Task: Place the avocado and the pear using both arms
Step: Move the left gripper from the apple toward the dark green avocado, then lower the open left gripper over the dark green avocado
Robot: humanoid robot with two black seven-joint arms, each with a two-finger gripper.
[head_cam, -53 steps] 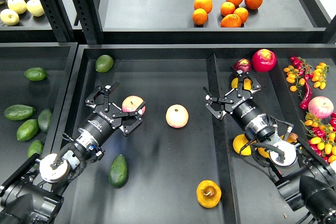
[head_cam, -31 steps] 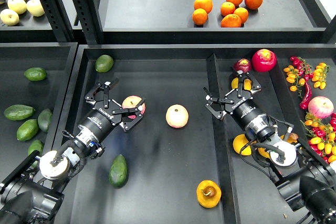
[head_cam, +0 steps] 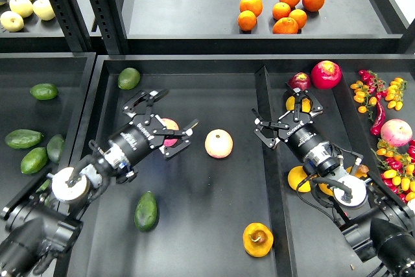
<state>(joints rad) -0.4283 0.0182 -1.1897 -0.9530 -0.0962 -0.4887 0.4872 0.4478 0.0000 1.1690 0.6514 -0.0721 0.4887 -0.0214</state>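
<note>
Spanning the middle of the head view, a large black tray (head_cam: pixel 214 238) takes up most of the space, with a narrower tray (head_cam: pixel 337 134) to its right beyond a divider. The left arm reaches in from the lower left, and the left gripper (head_cam: pixel 168 121) hangs with its fingers spread wide above a pink-and-cream apple (head_cam: pixel 170 128), gripping nothing. The right arm comes up from the lower right, and the right gripper (head_cam: pixel 292 113) is likewise splayed and holding nothing, over a yellow-orange fruit (head_cam: pixel 297 103) in the narrow tray. On the back shelf sits a cluster of oranges (head_cam: pixel 285 11). A second apple (head_cam: pixel 218 143) lies near the middle of the large tray, just right of the left gripper. The avocado (head_cam: pixel 146 211) lies on the large tray floor below the left arm, apart from it. The pear (head_cam: pixel 258 239) rests near the front of the same tray, its brown stem hollow facing up, well apart from both grippers
</note>
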